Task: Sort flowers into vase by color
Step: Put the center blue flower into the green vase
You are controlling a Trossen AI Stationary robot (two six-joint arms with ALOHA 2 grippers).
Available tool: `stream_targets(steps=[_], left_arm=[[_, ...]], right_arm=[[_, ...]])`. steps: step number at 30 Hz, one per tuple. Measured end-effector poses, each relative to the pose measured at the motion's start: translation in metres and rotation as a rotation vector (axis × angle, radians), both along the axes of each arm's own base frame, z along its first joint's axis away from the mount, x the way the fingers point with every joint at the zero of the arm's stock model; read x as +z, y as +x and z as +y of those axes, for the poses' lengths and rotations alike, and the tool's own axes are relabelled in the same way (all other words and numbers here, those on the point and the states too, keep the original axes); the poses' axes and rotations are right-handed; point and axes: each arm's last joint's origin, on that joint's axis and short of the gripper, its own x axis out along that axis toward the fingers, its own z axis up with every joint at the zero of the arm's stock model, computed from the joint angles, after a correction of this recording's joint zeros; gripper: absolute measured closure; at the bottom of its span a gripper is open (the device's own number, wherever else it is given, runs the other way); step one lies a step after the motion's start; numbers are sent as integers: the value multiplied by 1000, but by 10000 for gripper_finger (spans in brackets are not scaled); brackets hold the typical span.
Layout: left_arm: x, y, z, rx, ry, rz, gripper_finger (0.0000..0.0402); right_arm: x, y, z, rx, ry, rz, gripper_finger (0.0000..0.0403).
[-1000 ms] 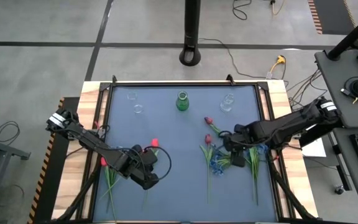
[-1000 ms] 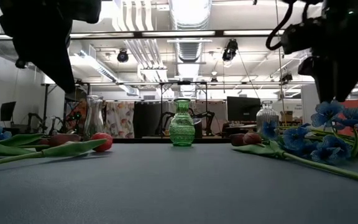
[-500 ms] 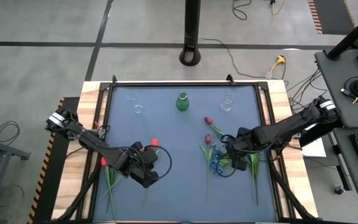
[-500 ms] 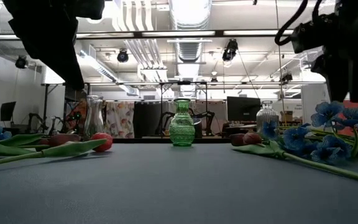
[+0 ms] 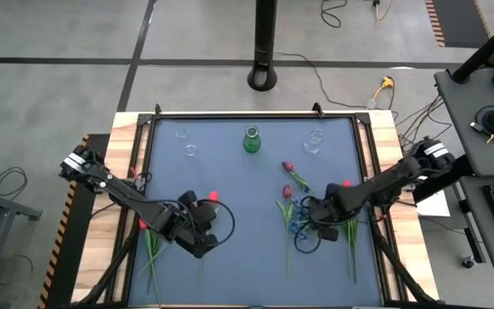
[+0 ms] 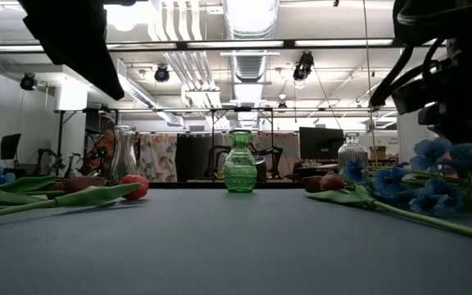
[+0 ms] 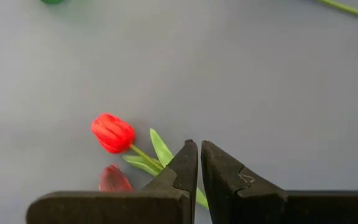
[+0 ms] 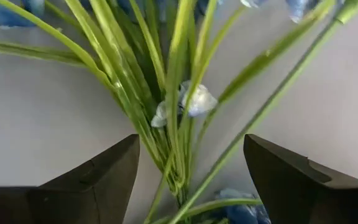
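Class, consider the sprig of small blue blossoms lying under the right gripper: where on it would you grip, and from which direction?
Grip the bunched green stems of the sprig of small blue blossoms, not the soft blossoms. Come straight down from above, fingers either side of the bundle: it lies flat on the blue table mat, and the open right gripper already straddles the stems.

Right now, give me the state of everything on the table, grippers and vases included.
left gripper: shut, empty, above a red tulip's stem
right gripper: open, straddling the blue sprig's stems
red tulip: lying flat
blue sprig: lying flat, not gripped
green vase: upright, no flowers in it
clear vases: upright, no flowers in them
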Motion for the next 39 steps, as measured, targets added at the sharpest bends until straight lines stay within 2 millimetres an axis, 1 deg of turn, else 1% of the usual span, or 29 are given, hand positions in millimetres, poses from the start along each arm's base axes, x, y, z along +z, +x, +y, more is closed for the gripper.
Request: stream_targets(steps=[4,8,11,14,24,29,33,39], left_arm=[[0,0,0,-13,25,-1,395],[0,0,0,-34,39,8,395],[0,0,0,-38,42,9,395],[0,0,1,-33,54,2,395],[1,1,2,-16,96,-25,395],[3,3,1,1,100,-69,395],[6,10,-2,3,66,-142,395],[16,16,-4,28,91,-238,395]], right_arm=[[-6,6,3,18,9,-23,130],[-14,9,3,21,-8,3,137],[-18,10,4,21,-13,18,151],[-19,11,4,21,-11,19,177],[-18,14,5,20,-5,-14,306],[-18,14,5,14,-3,-20,357],[-18,15,5,24,1,-23,376],[-18,14,5,35,3,-24,376]])
